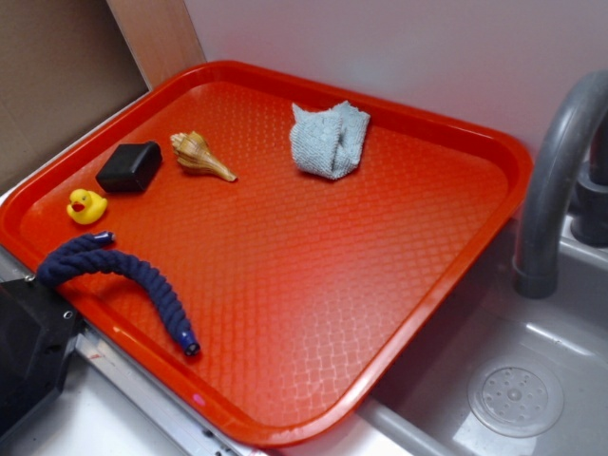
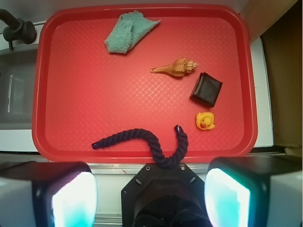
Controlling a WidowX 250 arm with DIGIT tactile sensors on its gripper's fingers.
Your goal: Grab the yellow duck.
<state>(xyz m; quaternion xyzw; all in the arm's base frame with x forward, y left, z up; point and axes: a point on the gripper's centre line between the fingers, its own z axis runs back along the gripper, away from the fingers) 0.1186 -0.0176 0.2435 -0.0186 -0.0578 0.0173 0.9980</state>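
The red tray (image 2: pixel 142 137) holds everything. The gripper (image 2: pixel 150 196) hovers high above its near edge, fingers (image 2: pixel 73 198) spread wide, empty. Descend between the black block (image 2: pixel 206 91) and navy rope (image 2: pixel 156 146) onto the yellow duck (image 2: pixel 205 121), near the tray's corner.

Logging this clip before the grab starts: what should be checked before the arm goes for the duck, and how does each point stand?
1. Duck in view, upright on the tray: ok.
2. Gripper open, fingers wide apart: ok.
3. Gripper empty: ok.
4. Space around duck: block close beside it, rope end near; tight but apart: ok.
5. Gripper over duck: not ok, it sits off the tray's edge.
6. Height above tray: cannot tell.
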